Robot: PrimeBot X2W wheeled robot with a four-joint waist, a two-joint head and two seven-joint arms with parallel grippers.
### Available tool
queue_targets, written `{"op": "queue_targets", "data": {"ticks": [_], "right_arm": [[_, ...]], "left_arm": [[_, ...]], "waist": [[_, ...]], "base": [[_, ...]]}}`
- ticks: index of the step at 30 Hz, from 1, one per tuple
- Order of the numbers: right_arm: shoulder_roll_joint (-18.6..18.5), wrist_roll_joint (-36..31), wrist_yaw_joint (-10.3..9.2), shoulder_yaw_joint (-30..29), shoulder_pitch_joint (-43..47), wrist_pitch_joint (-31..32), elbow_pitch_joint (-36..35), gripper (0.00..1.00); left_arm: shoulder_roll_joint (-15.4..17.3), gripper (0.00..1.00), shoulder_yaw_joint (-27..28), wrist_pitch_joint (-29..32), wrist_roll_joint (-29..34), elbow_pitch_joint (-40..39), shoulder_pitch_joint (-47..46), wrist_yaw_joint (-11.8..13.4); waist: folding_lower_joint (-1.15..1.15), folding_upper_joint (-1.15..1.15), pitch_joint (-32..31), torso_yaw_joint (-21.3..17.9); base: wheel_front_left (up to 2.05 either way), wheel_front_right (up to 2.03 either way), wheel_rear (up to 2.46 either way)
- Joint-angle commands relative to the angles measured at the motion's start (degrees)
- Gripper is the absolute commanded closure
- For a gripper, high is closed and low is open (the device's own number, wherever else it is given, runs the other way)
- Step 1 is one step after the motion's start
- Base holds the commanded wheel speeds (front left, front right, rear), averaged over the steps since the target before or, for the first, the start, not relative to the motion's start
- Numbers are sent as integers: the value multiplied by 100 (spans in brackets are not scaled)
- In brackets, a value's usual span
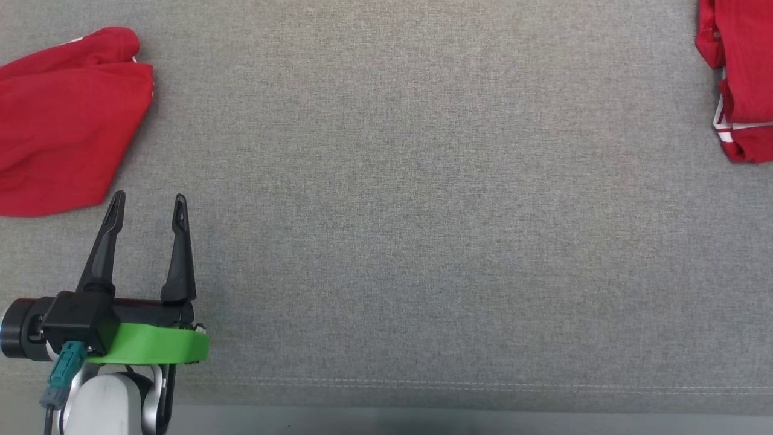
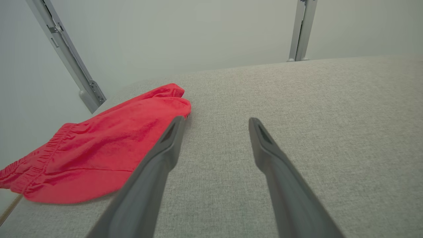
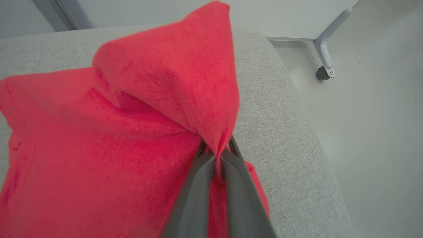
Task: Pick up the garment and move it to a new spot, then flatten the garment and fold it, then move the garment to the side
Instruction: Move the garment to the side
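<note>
Pinching a fold of the red garment (image 3: 132, 148) in the right gripper (image 3: 217, 148), both dark fingers pressed tight together on the cloth. Holds that fold up in a soft peak above the rest of the fabric, spread out below and to the left in the right wrist view. Lies at the far right end of the grey padded surface (image 1: 423, 211) in the head view (white stripes along one hem), partly cut off by the picture's edge. Sits close to the pad's rounded corner, with pale floor (image 3: 380, 132) and a small caster (image 3: 322, 73) beyond.

Shows the left gripper (image 1: 150, 199) at the lower left of the head view, fingers spread wide, holding nothing, tips pointing up the picture. Hovers above the pad, not touching it. Finds a second red garment (image 1: 66, 121) at the pad's left end, just beside the left-hand tip. Reveals, in the left wrist view, a gathered elastic waistband along that piece's lower left edge, with one finger crossing in front of its right corner. Sets the two red pieces well apart, at opposite ends of the pad. Takes in two grey metal posts (image 2: 302, 29) against a pale wall behind.
</note>
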Motion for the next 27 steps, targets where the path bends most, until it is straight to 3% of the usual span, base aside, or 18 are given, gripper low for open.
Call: {"op": "queue_targets", "data": {"ticks": [1, 7, 9, 10, 22, 27], "right_arm": [[-37, -48, -9, 31, -48, -6, 46, 100], [-44, -81, -10, 50, -53, -45, 89, 100], [-38, -111, -10, 55, -73, -84, 104, 16], [-30, -140, -10, 62, -90, -141, 116, 0], [127, -190, -10, 18, -83, -943, 10, 0], [288, -13, -10, -89, 288, -1659, -385, 0]], "left_arm": [[6, 0, 14, -17, 37, -19, -23, -12], [10, 0, 40, -17, 55, -51, 3, -12], [25, 0, 57, -17, 52, -59, 21, -12], [29, 0, 69, -17, 47, -61, 31, -12], [-19, 0, 132, -17, 44, -46, 18, -12], [-78, 0, 182, -17, 49, -34, 82, -8]], "waist": [[-1, 0, 2, 0], [-1, 0, 3, 2], [-1, 0, 7, 2], [-1, 0, 11, 1], [-1, 0, -63, -59], [-1, 0, -288, -132]], "base": [[0, 0, 0], [0, 0, 0], [0, 0, 0], [0, 0, 0], [0, 0, 0], [0, 0, 0]]}}
